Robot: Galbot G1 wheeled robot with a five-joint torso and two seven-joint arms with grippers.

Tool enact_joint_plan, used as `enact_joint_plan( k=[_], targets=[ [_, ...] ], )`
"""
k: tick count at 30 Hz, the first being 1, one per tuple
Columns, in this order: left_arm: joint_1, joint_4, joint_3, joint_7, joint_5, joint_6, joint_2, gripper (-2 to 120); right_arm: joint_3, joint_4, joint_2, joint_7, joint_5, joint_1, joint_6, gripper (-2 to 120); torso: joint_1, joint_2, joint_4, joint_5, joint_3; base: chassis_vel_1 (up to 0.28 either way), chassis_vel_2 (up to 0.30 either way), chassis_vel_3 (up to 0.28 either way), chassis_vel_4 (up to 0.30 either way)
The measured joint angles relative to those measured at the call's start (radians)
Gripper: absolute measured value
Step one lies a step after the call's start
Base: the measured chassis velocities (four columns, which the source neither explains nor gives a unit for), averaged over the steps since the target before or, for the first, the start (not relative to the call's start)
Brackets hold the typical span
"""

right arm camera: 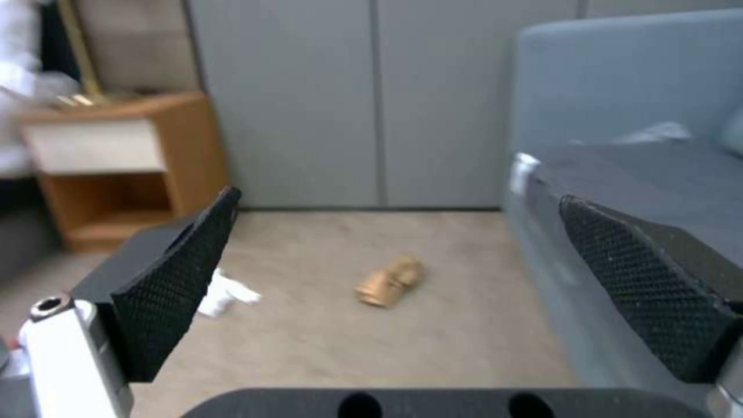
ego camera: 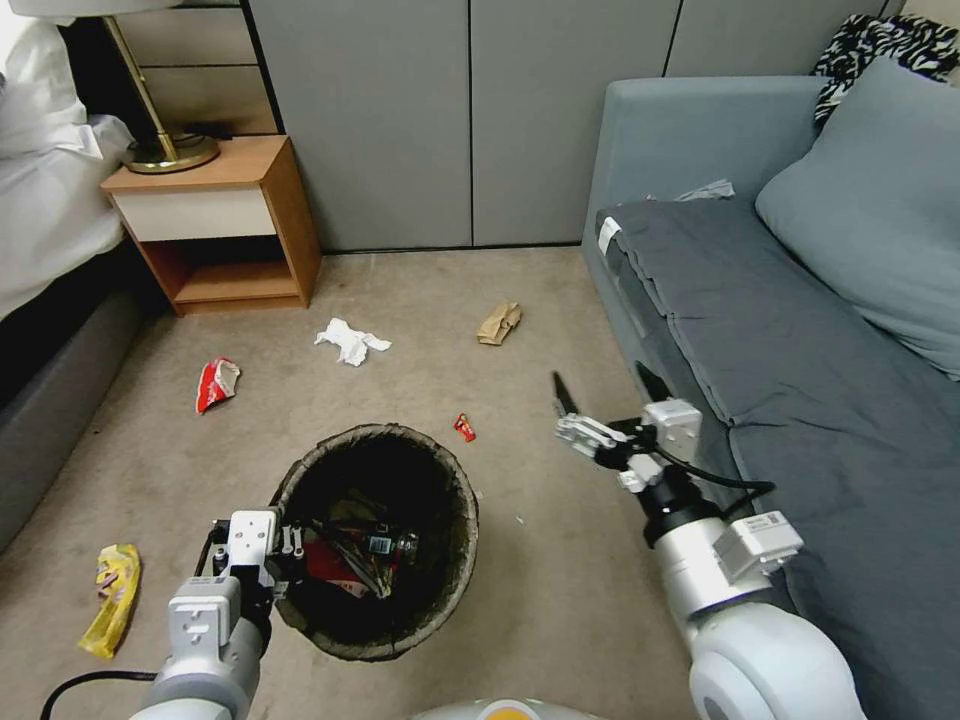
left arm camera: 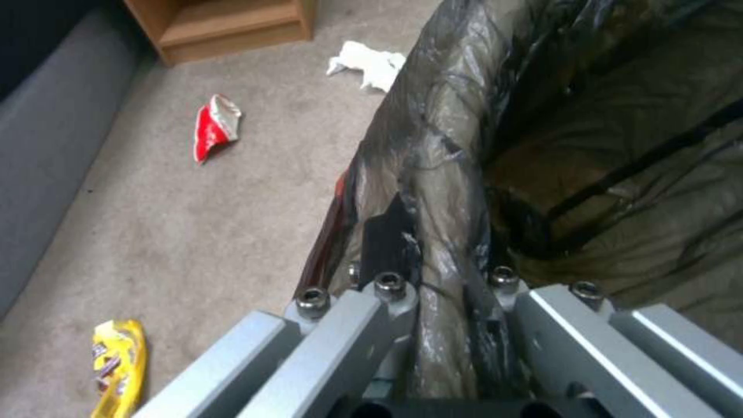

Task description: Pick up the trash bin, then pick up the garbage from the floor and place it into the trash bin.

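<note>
Left gripper (ego camera: 290, 548) grips upright trash bin (ego camera: 455, 500) rim.

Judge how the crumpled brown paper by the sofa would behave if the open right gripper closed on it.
The crumpled brown paper looks light and would probably crush further between the right gripper's fingers. Its creased, irregular shape suggests it would slide on the carpet rather than roll.
</note>
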Motion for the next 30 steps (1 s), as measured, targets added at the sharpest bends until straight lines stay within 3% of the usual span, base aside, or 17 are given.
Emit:
enact_joint_plan(
  k=[10, 18, 30],
  targets=[
    [0.014, 0.0, -0.035, 0.004, -0.006, 0.002, -0.002, 1, 0.082, -0.049, -0.002, 0.007, -0.06, -0.128, 0.104, 100, 0.0, 0.0, 0.0001, 0.0, 0.0, 0.0, 0.0, 0.0, 0.0],
    [0.016, 0.0, -0.066, 0.029, 0.025, -0.013, -0.026, 1, 0.122, -0.091, 0.013, 0.006, -0.119, -0.24, 0.252, 100, 0.0, 0.0, 0.0, 0.0001, 0.0, 0.0, 0.0, 0.0, 0.0],
    [0.018, 0.0, -0.065, 0.044, 0.042, -0.016, -0.037, 1, 0.112, -0.109, 0.032, 0.003, -0.137, -0.269, 0.294, 100, 0.0, 0.0, 0.0, 0.0, 0.0, -0.029, 0.028, 0.026, -0.025]
  ],
)
